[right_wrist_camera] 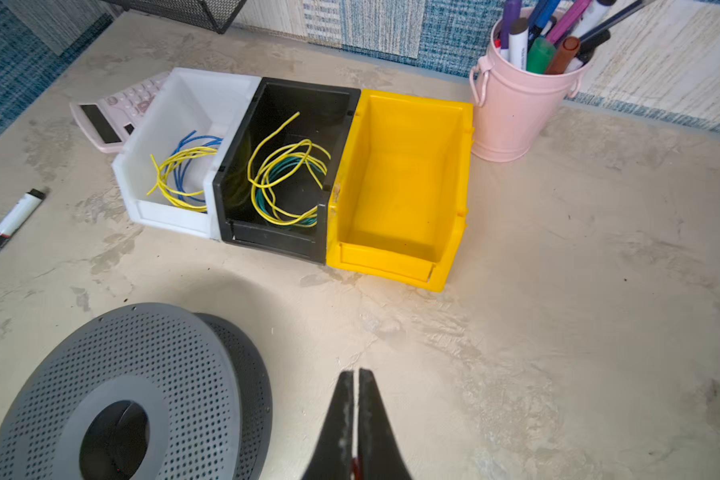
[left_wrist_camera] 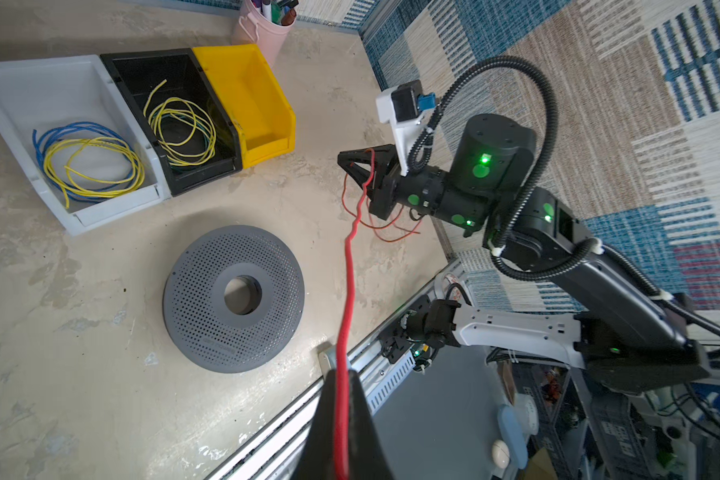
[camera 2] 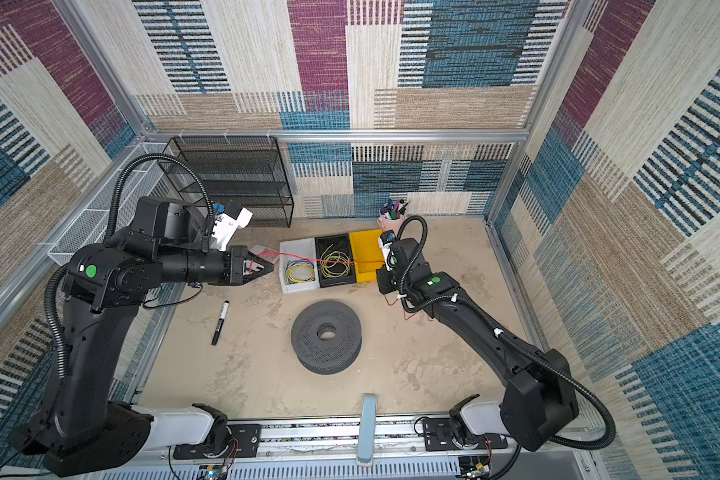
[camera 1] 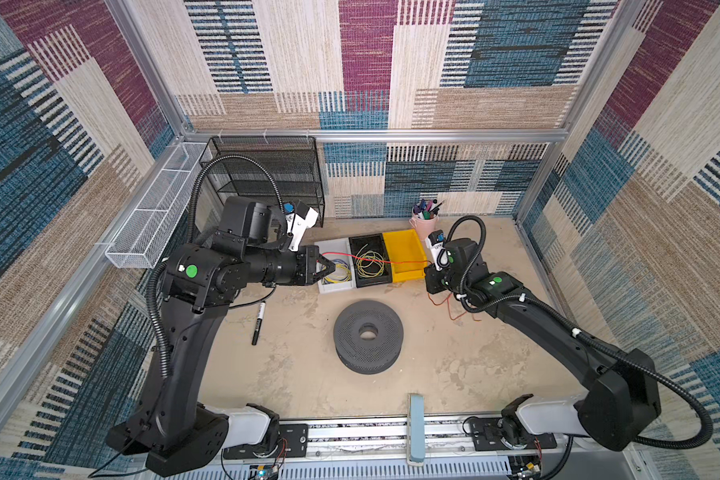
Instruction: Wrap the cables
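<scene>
Near the desk's (camera 1: 454, 374) left edge a black marker (camera 1: 258, 323) lies flat. Right of it and raised off the surface, the left gripper (camera 1: 328, 269) has its jaws clamped on the red cable (camera 1: 375, 260); the left wrist view shows the strand pinched between the fingers (left_wrist_camera: 366, 428). From there the cable runs taut through the air over the white bin (right_wrist_camera: 200, 95) with its blue-and-yellow coil (right_wrist_camera: 192, 153), over the black bin (right_wrist_camera: 308, 99) with its yellow-green coil (right_wrist_camera: 287, 220), and over the yellow bin (right_wrist_camera: 400, 174). A gray perforated spool (camera 1: 368, 336) sits mid-desk, in front of the bins and apart from the cable. The right gripper (left_wrist_camera: 344, 159), jaws pressed together, grips the cable too, a sliver of red showing between them in the right wrist view. The slack hangs below it in loose loops onto the desk toward the right edge.
</scene>
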